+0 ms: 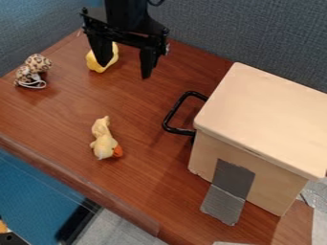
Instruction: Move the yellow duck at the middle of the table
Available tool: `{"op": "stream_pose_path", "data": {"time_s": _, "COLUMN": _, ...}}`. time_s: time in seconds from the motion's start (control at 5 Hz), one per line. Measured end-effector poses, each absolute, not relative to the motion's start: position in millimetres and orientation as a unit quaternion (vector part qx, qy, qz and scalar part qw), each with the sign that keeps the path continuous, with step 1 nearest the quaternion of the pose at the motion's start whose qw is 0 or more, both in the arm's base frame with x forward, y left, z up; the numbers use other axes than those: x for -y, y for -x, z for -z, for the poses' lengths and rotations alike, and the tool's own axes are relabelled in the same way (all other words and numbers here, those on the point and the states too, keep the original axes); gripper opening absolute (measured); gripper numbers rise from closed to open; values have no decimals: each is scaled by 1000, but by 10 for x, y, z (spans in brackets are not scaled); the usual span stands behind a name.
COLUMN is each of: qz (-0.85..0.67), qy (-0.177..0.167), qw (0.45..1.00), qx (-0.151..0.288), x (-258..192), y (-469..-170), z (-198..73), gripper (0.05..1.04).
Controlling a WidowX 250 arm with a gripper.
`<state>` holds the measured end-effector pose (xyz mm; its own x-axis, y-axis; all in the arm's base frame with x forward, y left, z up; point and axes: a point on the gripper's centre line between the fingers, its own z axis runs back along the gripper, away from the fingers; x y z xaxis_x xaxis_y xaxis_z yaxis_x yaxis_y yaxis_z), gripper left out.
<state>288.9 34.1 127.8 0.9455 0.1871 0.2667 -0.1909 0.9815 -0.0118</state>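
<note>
Camera view shows me the brown worktop [144, 143], with a pale box [268, 115] standing at its right. My tool [125, 71] hangs over the far part, fingers spread wide. The yellow duck [104, 141] lies well apart from it, nearer the camera. A yellow object [94, 64] shows partly behind one finger; a spotted toy [37, 63] sits farther left.

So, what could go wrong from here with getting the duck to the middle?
The gripper has its jaws open, one in front of another yellow item, so it might grab that by mistake. The black handle juts from the box toward the table's middle and could snag the duck on its way.
</note>
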Motion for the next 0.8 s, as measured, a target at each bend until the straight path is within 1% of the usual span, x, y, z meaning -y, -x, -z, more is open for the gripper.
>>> {"op": "stream_pose_path", "data": {"time_s": 0.2, "qz": -97, "qy": -7, "qw": 988, "qx": 121, "x": -342, "y": -2863, "z": -1196, "gripper": 1000}}
{"op": "stream_pose_path", "data": {"time_s": 0.4, "qz": -121, "qy": -17, "qw": 988, "qx": 97, "x": -527, "y": -2685, "z": -998, "gripper": 1000}}
{"op": "stream_pose_path", "data": {"time_s": 0.6, "qz": -121, "qy": -14, "qw": 990, "qx": 72, "x": -579, "y": -2566, "z": -813, "gripper": 1000}}
{"op": "stream_pose_path", "data": {"time_s": 0.8, "qz": -125, "qy": -12, "qw": 992, "qx": 34, "x": -650, "y": -2431, "z": -630, "gripper": 1000}}
